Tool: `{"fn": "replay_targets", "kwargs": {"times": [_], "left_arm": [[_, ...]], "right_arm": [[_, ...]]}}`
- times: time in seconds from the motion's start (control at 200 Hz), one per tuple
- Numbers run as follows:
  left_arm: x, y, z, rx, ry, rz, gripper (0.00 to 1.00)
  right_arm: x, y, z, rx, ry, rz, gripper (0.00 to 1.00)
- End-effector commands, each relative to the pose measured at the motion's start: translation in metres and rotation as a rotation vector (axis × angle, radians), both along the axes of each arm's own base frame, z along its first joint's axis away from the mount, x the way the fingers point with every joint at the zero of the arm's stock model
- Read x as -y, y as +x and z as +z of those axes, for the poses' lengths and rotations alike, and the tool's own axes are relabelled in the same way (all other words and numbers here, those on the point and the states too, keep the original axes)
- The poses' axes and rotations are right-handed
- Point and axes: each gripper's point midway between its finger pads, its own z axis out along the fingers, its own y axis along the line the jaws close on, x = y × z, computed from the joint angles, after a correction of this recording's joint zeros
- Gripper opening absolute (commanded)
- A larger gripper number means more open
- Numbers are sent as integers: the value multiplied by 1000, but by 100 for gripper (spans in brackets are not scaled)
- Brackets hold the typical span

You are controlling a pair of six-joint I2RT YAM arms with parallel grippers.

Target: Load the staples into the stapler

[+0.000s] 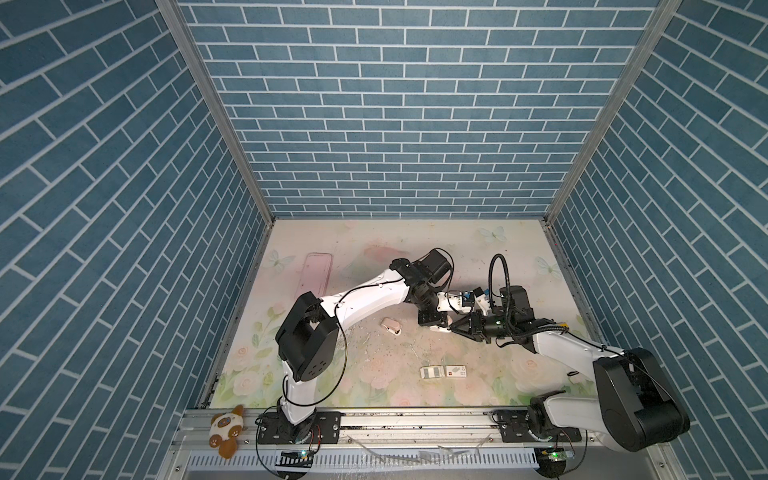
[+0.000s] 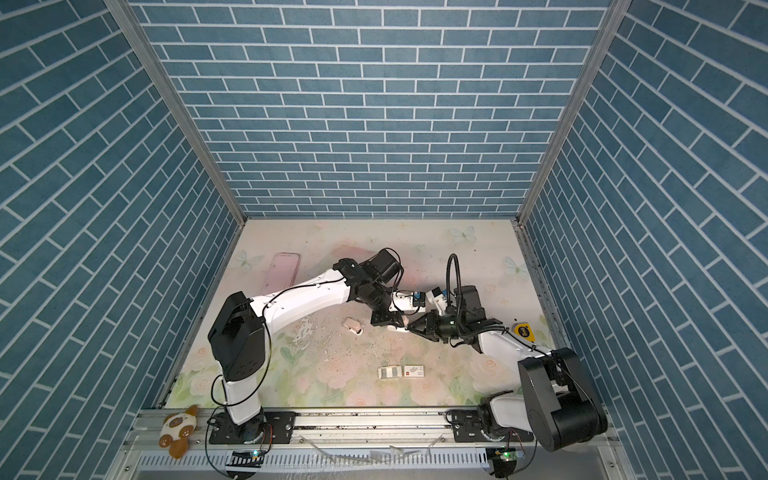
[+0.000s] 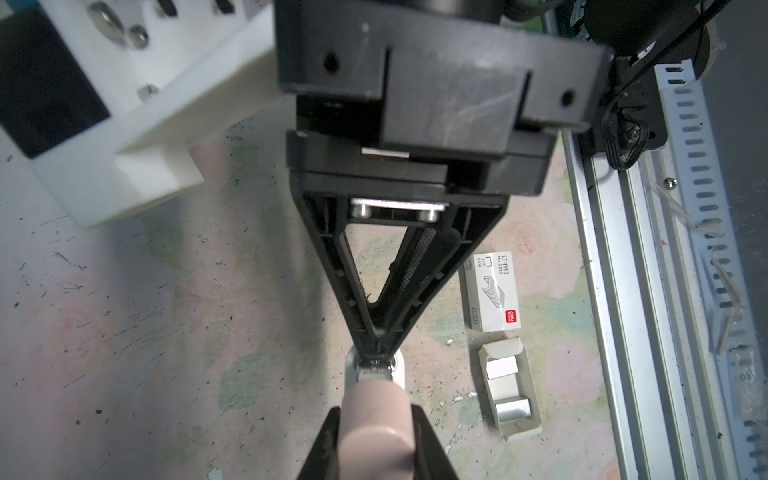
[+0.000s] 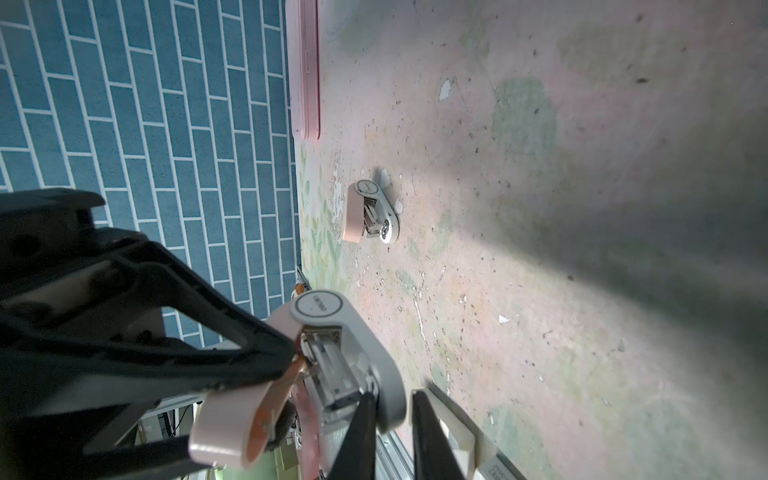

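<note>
The left gripper is shut tight on the pink top of the stapler. The right gripper faces it from the other side. Its jaws are narrow, with the tips almost together. In the right wrist view the edge of the white base sits between them.

The stapler is open. The pink top is swung away from the white base, and the metal track is bare. In both top views the stapler lies left to right between the two grippers, a bit right of the middle of the table. The pink top is on the left gripper's side.

The left arm goes up from the rail, bends, and reaches right across the table. The right arm reaches left, low over the table.

A second stapler lies on its side just left of the grippers.

The staples are in their tray, nearer the rail. The tray lies left to right, end to end with the sleeve on its right.

A pink case lies far back on the left.
</note>
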Motion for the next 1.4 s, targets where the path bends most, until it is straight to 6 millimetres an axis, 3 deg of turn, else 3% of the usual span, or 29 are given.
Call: {"fn": "replay_targets", "kwargs": {"times": [0.0,0.64,1.145,1.395], "left_arm": [[9,-2,27,-4,-68,2,0],[31,4,55,-62,-168,67,0],[43,12,55,-109,-207,144,0],[43,18,52,-97,-200,167,0]], "right_arm": [[-3,1,3,9,12,4,16],[-5,11,13,62,62,-60,16],[-10,14,25,110,96,-85,19],[-7,11,15,96,63,-100,22]]}}
